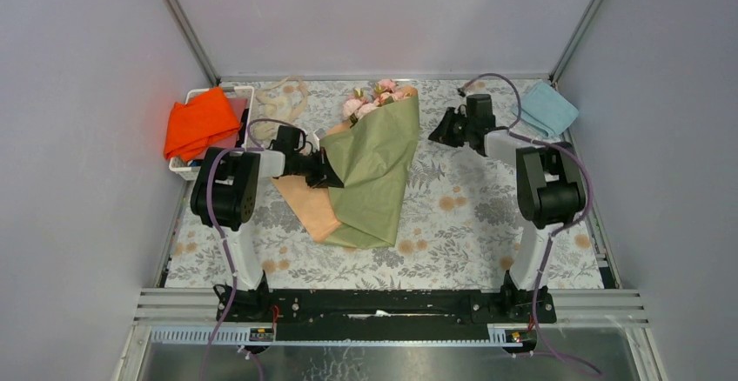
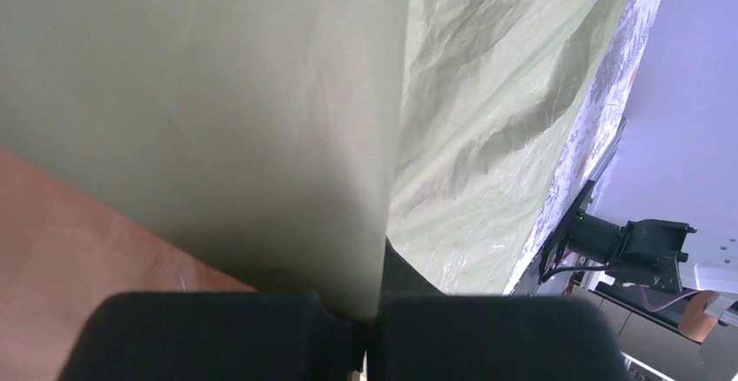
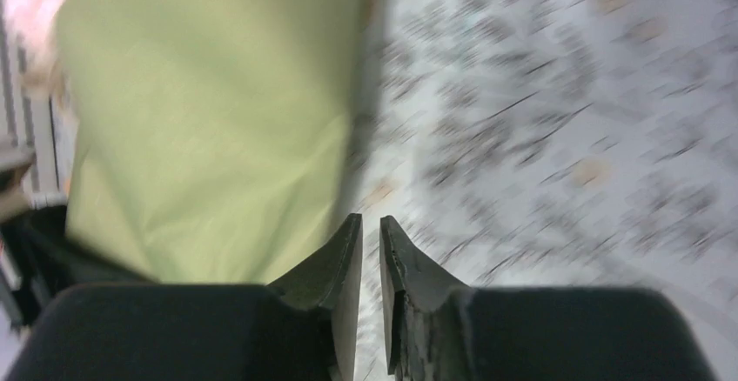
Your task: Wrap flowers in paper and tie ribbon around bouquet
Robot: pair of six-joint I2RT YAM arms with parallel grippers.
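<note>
Olive paper [image 1: 376, 165] cone lies mid table [image 1: 470, 216], pink flowers [image 1: 372, 100] at its far end. Your left gripper [image 1: 334, 175] is pinched tight on its left edge. Your right gripper [image 3: 372, 229], to its right, is barely parted and holds nothing.

The top view looks steeply down from above and behind the arms [image 1: 228, 191], bases along its lower edge, taking in the whole table [image 1: 470, 216]. The left wrist camera peers past the left gripper [image 2: 369, 333], so close that the paper [image 2: 200, 94] fills most of its frame. The right wrist camera, behind the right gripper [image 3: 372, 229], looks down from farther off: same paper upper left, table right.
</note>
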